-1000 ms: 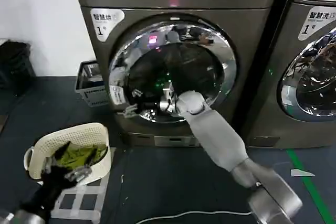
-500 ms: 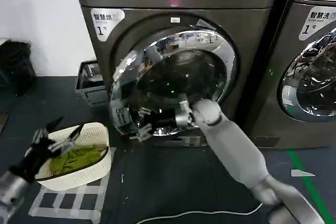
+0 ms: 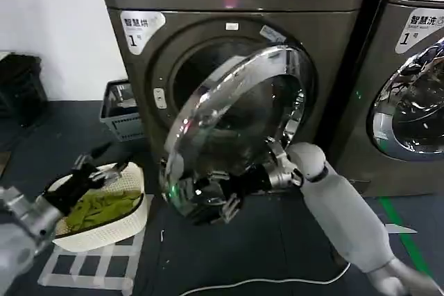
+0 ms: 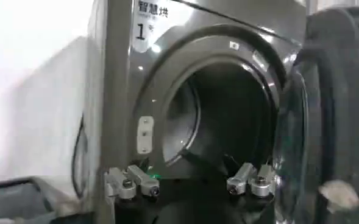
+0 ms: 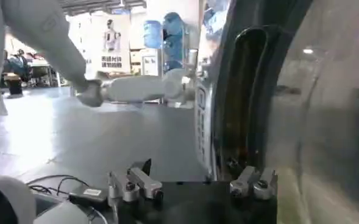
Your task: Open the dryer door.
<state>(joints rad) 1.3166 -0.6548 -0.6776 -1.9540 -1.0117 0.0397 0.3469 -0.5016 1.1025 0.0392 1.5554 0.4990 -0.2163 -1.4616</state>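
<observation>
Dark floor; white wall at 10 o'clock; green floor tape at 4 o'clock; white cable at 6 o'clock; grey crate against wall; second machine at 3 o'clock.

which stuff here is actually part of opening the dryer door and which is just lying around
Part of the job:
- round chrome-ringed dark-glass dryer door, swung partly open
- right gripper at the door's lower edge

Just lying about:
- cream plastic basket of green cloth, left gripper above it
- grey crate
- second grey machine
- white cable
</observation>
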